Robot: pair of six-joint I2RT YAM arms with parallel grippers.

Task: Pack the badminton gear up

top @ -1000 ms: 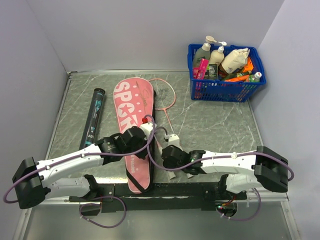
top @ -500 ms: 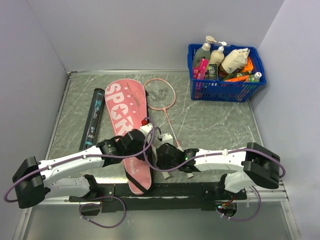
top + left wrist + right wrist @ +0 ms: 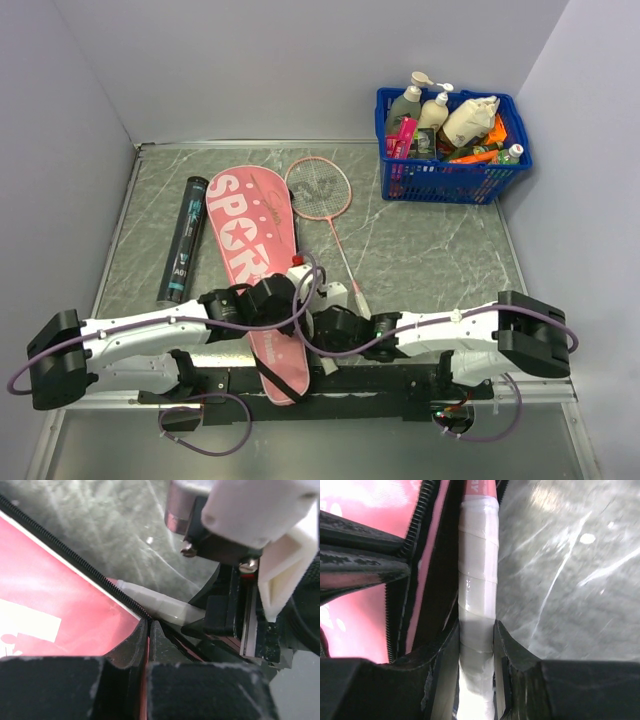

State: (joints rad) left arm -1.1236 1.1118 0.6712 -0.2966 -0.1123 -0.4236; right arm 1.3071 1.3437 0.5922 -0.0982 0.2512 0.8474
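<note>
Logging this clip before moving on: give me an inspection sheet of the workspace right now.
Surface: grey marbled table.
Job's things: pink cover lettered SPORT lying flat; pink racket beside it, head uncovered; black tube at left.
Clutter: blue basket of bottles, far right corner.
Hands: left hand shut on cover's zipper edge; right hand shut on racket's white handle.
Cables: purple cables along both arms.
Surroundings: plain grey walls.
</note>
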